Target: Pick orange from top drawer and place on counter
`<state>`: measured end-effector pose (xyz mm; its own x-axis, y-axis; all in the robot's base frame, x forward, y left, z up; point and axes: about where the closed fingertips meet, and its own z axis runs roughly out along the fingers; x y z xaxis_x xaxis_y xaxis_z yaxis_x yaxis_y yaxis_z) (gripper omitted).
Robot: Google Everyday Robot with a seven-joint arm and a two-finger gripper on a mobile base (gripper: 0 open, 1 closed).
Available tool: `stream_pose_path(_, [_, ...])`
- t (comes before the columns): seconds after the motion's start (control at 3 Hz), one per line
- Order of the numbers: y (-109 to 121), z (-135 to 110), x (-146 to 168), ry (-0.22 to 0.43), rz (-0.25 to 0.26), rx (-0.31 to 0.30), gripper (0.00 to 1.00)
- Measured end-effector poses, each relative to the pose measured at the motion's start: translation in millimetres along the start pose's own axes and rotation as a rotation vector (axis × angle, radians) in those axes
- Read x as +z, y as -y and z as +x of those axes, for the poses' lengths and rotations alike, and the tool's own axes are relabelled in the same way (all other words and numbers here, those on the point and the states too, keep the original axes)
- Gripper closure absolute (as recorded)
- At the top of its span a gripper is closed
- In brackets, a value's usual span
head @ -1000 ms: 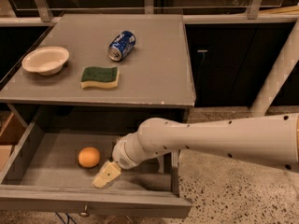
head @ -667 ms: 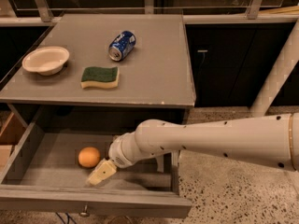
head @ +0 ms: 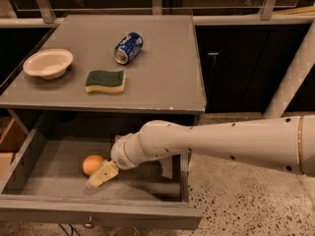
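Observation:
The orange [head: 92, 163] lies on the floor of the open top drawer [head: 39, 173], left of middle. My gripper [head: 102, 174] reaches into the drawer from the right on a long white arm. Its cream fingertip sits just right of and below the orange, very close to it or touching it. The counter [head: 157, 77] lies above the drawer.
On the counter are a white bowl [head: 47, 63] at the left, a green-and-yellow sponge [head: 105, 81] in the middle and a blue soda can [head: 128, 47] lying on its side behind it. A small metal knob [head: 89, 224] sticks out of the drawer front. Speckled floor lies to the right.
My gripper has moved left across the drawer floor, closing in on the orange. The orange has not moved.

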<state>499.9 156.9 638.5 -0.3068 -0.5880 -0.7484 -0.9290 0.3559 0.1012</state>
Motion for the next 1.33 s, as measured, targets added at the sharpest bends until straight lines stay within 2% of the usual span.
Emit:
stream_pose_path(0.33, [8.3,-9.2,55.3,-0.007,-0.017,0.003,0.0])
stream_pose_path(0.67, [7.6,-5.5,58.1,-0.009,-0.02,0.008,0.0])
stream_pose_path(1.0, [7.6,-5.5,58.1,-0.009,-0.02,0.008,0.16])
stream_pose_path(1.33, [7.6,-5.5,58.2,-0.009,-0.02,0.008,0.41])
